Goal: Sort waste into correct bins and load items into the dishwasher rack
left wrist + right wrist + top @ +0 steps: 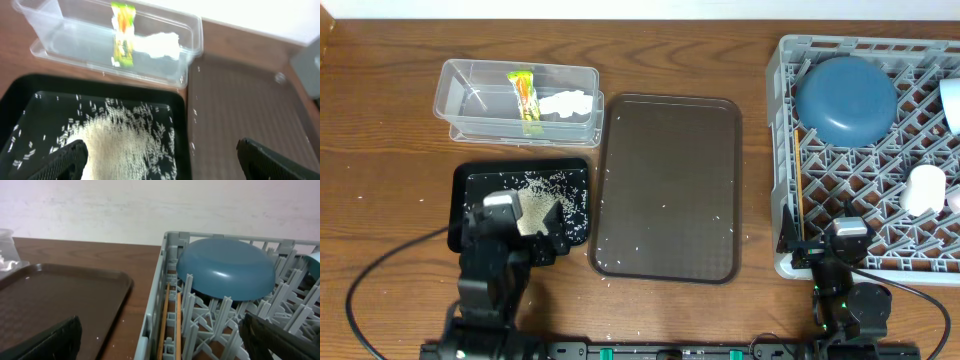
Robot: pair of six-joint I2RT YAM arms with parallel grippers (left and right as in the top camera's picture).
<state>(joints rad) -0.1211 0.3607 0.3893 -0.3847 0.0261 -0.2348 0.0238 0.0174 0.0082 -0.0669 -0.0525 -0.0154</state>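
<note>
left gripper (165,161) and right gripper (162,341) spread wide, empty; white rice (116,144) heaped in black tray (125,92).

Both arms black.
- left arm (485,280): grey cap (501,204) just behind the fingers (67,160); black cable (352,295) loops off far behind.
- right arm (848,300): same grey cap, green lights (836,300) further back, thin black cable.
- fingers: matte black, blunt wedges.
</note>
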